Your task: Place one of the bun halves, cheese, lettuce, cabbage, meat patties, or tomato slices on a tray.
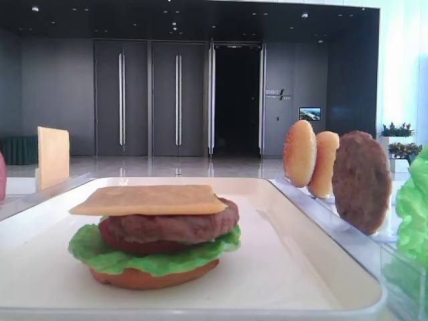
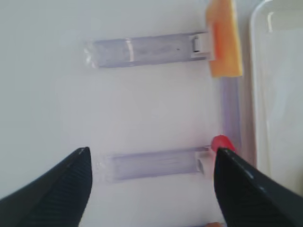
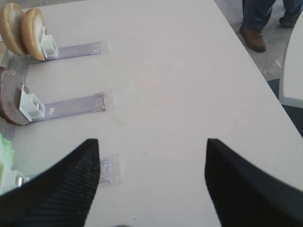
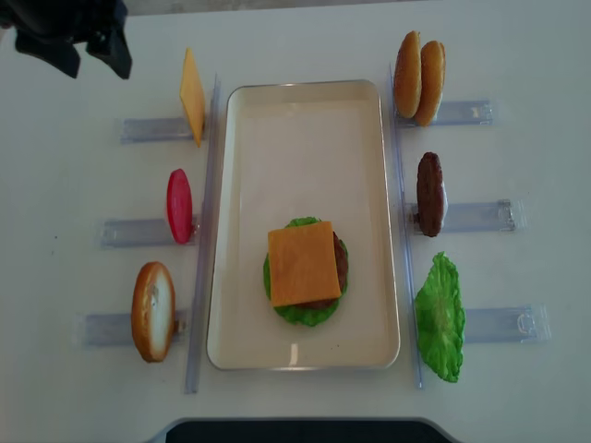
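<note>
so here's where i'm at: my left end effector point(image 2: 151, 189) is spread wide with nothing in it, hovering over the bare surface point(image 2: 47, 94) beside the tray point(image 2: 279, 94). my right end effector point(image 3: 151, 184) is also gaping and empty, over the surface on the other side.

on the tray there's a stack going: bun bottom point(image 1: 150, 275), lettuce point(image 1: 127, 257), a tomato slice, a meat patty point(image 1: 180, 227), and a cheese slice point(image 1: 150, 199) flat on top. looks to me like the top bun is what's missing.

seen from my left wrist, the spare cheese point(image 2: 223, 40) stands on edge in its clear holder rack point(image 2: 147, 47) ahead and to the right, and the red tomato slice point(image 2: 220, 142) pokes up just by my right fingertip, right at the tray's edge. the lone bun half point(image 4: 153, 310) on this side shows only in the overhead view, in the rack past the tomato. from my right wrist, the two bun halves point(image 3: 21, 30) sit up ahead to the left, and the spare patty point(image 3: 9, 97) is closer, also left.

handling guess: these look like light, stiff, smooth fake food, so probably slippery. since they stand on edge, i'd pinch a bun half across its flat faces near the top rim, well clear of the white clip, and lift straight up.
</note>
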### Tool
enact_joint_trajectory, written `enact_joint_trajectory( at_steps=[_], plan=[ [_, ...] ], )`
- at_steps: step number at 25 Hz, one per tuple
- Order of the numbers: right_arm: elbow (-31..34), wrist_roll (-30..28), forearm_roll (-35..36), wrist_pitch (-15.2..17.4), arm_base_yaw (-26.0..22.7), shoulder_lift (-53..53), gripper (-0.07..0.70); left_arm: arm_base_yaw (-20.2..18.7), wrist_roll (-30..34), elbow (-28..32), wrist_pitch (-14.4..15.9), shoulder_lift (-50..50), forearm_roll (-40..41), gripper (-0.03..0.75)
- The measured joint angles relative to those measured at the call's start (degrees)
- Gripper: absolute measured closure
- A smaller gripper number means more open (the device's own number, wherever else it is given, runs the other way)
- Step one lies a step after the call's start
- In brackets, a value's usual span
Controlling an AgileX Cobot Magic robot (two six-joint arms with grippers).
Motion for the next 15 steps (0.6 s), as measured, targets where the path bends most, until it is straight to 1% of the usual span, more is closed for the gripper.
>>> enact_joint_trajectory(
  at_steps=[2,3,6,8,11,15],
  plan=[
    [0.00,0.00,0.00,0.00,0.00,0.00,0.151,3.00,1.62,0.00,0.05,0.00,-1.07,0.105],
    [0.00,0.00,0.00,0.00,0.00,0.00,0.151,3.81,1.94,0.00,0.05,0.00,-1.28,0.105],
    [0.00,0.00,0.00,0.00,0.00,0.00,0.151,4.15,3.93,0.00,0.10,0.00,-1.83,0.105],
    [0.00,0.00,0.00,0.00,0.00,0.00,0.151,3.63,4.31,-0.01,0.11,0.00,-2.13,0.105],
    [0.00,0.00,0.00,0.00,0.00,0.00,0.151,2.36,4.44,-0.01,0.18,-0.33,-0.39,0.105],
    [0.00,0.00,0.00,0.00,0.00,0.00,0.151,-1.19,5.57,-0.01,0.25,-3.68,2.77,0.105]
  ],
)
